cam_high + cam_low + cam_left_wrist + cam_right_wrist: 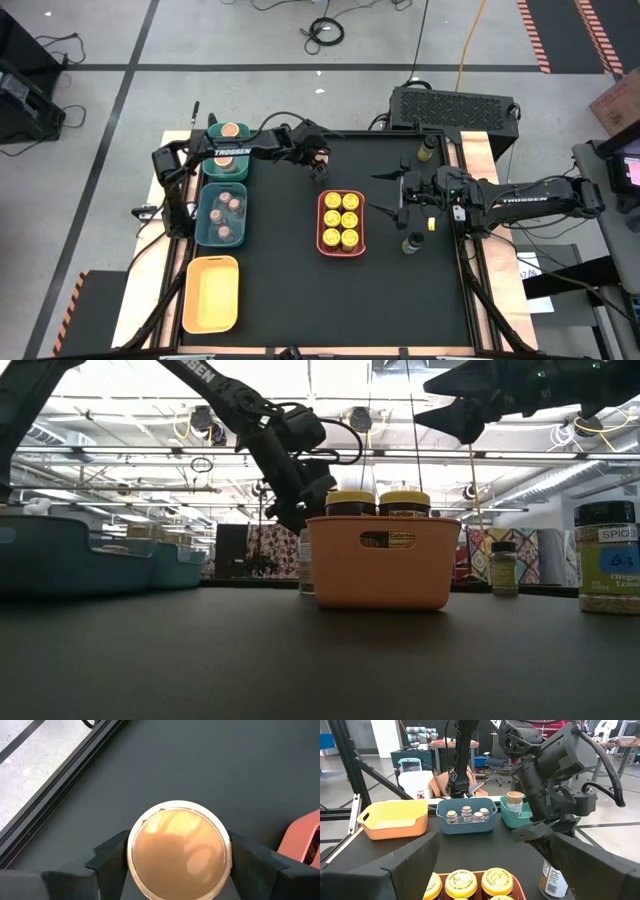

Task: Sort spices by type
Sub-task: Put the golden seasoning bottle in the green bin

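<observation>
Left gripper (177, 862) jaws flank tan-lidded jar (179, 849), grip unconfirmed; rigid, light, smooth, best taken below lid; right gripper (485, 865) open

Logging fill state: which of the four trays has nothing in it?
The yellow tray, at the near-left end of the table. The teal tray holds small pinkish-lidded jars, the green tray two tan-lidded jars, and the coral tray six yellow-lidded jars.
</observation>
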Robot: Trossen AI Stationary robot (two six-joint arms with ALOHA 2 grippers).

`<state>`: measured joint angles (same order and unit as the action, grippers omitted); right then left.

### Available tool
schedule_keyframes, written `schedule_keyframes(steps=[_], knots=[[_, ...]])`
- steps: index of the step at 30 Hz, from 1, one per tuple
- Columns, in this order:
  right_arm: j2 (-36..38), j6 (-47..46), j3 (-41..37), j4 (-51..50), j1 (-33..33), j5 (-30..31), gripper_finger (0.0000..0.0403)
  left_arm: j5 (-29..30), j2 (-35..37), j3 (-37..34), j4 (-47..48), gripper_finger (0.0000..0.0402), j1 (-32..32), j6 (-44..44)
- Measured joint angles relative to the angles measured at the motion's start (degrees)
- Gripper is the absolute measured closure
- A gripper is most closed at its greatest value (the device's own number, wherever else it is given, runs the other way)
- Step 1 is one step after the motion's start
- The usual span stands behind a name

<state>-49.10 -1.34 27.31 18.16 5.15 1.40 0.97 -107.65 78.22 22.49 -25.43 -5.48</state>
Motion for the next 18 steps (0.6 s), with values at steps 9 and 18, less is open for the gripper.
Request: schedule_keyframes(steps=[9,18], knots=[[0.0,-0.1,0.0,-0.8,0.0,0.0,0.0028,0.1,5.6,4.4,9.1,0.0121,-0.6,0.5],[0.0,-1.0,0.0,-2.1,0.0,-0.2,0.0028,4.1,21.9,9.0,31.1,0.0121,-3.4,-0.1]])
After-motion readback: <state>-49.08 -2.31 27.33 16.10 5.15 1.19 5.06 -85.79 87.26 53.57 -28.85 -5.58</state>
